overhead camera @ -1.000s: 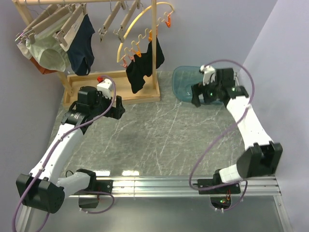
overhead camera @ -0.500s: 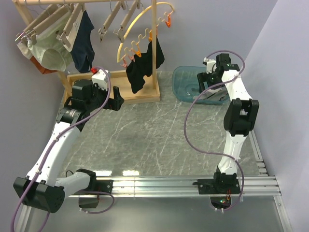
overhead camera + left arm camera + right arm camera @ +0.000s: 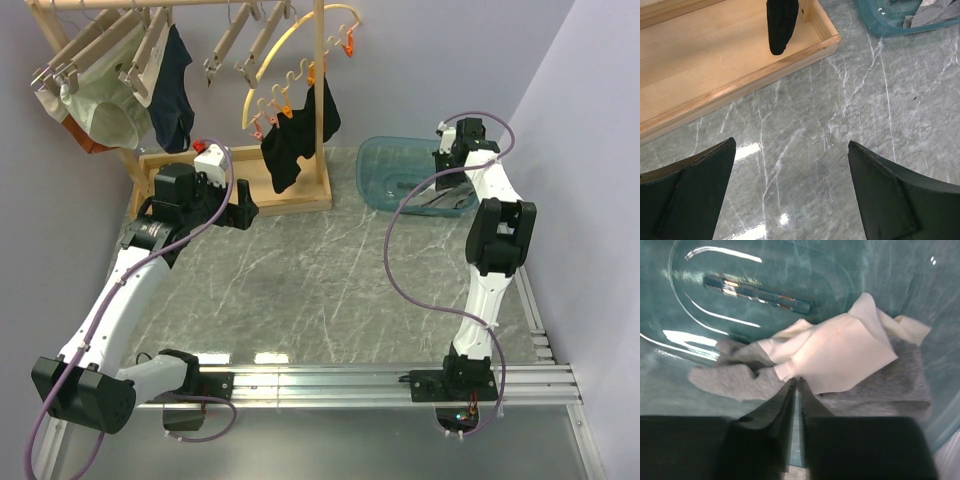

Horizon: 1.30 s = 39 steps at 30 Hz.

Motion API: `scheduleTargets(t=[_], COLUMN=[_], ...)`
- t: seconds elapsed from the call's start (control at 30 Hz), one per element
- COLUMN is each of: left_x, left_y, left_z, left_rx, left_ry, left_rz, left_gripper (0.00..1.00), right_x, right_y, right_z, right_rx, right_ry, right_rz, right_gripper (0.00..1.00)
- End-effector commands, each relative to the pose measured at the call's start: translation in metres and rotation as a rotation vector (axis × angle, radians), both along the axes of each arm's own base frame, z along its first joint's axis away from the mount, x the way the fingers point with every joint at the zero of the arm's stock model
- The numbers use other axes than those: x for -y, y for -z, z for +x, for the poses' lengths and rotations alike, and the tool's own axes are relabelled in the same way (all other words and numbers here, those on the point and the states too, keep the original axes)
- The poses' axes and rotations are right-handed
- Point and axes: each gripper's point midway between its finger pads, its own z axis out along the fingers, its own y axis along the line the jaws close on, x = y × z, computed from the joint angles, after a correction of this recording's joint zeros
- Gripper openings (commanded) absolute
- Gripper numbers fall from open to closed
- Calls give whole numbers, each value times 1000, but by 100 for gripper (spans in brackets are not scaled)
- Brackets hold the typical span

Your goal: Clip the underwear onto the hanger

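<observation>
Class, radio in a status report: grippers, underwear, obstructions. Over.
Left gripper open, empty. Right gripper shut over underwear in teal bin. Grey cloth under it.

A teal plastic tub sits far right on the grey marble table, close to the rack's wooden tray base. Above hang pale green briefs, navy briefs and a yellow curved hanger holding a black garment.

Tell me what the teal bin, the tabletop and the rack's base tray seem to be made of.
Teal bin: translucent plastic with a glossy finish, shown by bright light streaks on its surface.
Tabletop: polished grey stone or a stone-look laminate, with white veins and lamp reflections.
Base tray: pale wood, seemingly unvarnished, with faint grain and a matte surface.
</observation>
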Motion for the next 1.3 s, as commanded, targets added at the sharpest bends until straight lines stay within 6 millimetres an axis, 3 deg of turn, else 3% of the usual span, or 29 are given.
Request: scheduleTargets(t=[0.0,0.07,0.17,0.2,0.3,0.33,0.57,0.73,0.9,1.03,1.07,1.17,1.27], left_x=[3,3,3,3,3,3,2,1,3,4,4,2,1], left_y=[-21,-22,-26,-25,-25,-25,-23,-21,-24,-24,-25,-29,-35], left_z=[3,3,1,0,-1,-1,0,2,3,6,6,7,7], left_rx=[52,55,66,65,67,67,64,62,65,63,64,68,81], left_ry=[10,10,17,21,21,20,18,13,20,23,22,9,-4], left_rz=[-14,-13,-16,-15,-14,-14,-6,1,-1,-2,-2,-5,-10], left_gripper=[99,99,99,99,99,99,99,99,99,99,99,99,99], right_x=[3,4,6,3,-5,-8,-5,-1,1,1,1,-1,-2], right_y=[-21,-32,-43,-44,-43,-43,-13,1,2,-1,-2,-21,-60], right_z=[21,24,23,22,16,14,20,24,22,20,18,18,17], right_rx=[86,107,126,124,109,108,51,32,27,26,21,52,125], right_ry=[33,41,68,64,92,94,128,134,131,118,115,98,80], right_rz=[24,37,55,72,127,139,134,114,93,83,83,88,91], right_gripper=[9,0,4,29,84,90,93,82,69,41,25,4,0])
